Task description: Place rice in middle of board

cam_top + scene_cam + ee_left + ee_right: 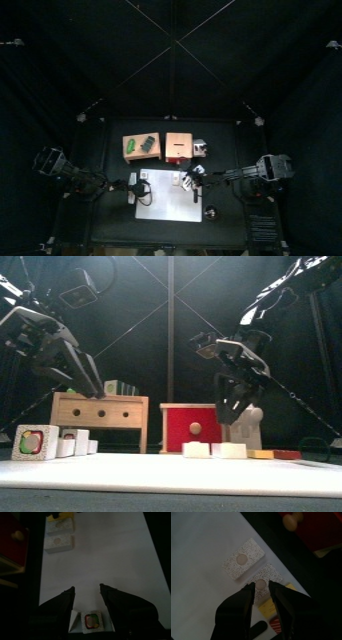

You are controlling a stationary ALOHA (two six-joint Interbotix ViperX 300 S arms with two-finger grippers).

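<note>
We find the right gripper (262, 587) with jaws open above a white speckled rice block (268, 576) at the flat pale grey-white rectangular board's (167, 195) far right edge; a second block (242, 559) lies just beside it. The left gripper's (87, 597) jaws stand spread above a small sushi-roll block (93, 620) at the board's left edge.

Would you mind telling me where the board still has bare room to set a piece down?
The middle of the board is bare, a wide pale stretch between the left fingers and the two rice blocks by the red box. It is crowded at that far corner, where the right fingers work, and at the left edge beside the small blocks.
</note>
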